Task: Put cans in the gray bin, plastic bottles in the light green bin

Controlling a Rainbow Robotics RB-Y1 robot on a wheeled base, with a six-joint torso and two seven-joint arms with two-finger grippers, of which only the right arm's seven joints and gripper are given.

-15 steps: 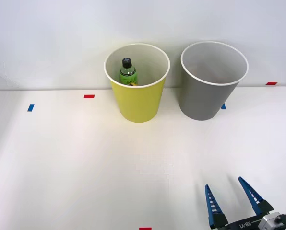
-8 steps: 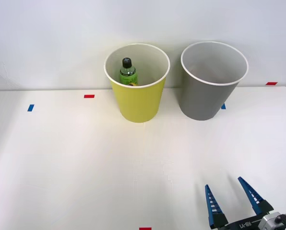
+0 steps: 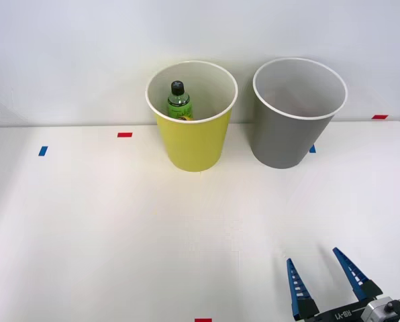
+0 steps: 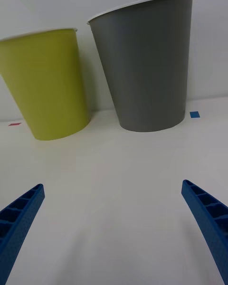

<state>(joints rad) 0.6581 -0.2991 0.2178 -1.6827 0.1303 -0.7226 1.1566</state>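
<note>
The bottle stands upright inside the green bin, so it looks sorted. The gray bin beside it seems empty, though its floor is hidden. The gripper hovers spread and empty near the table's front edge, well apart from both.
</note>
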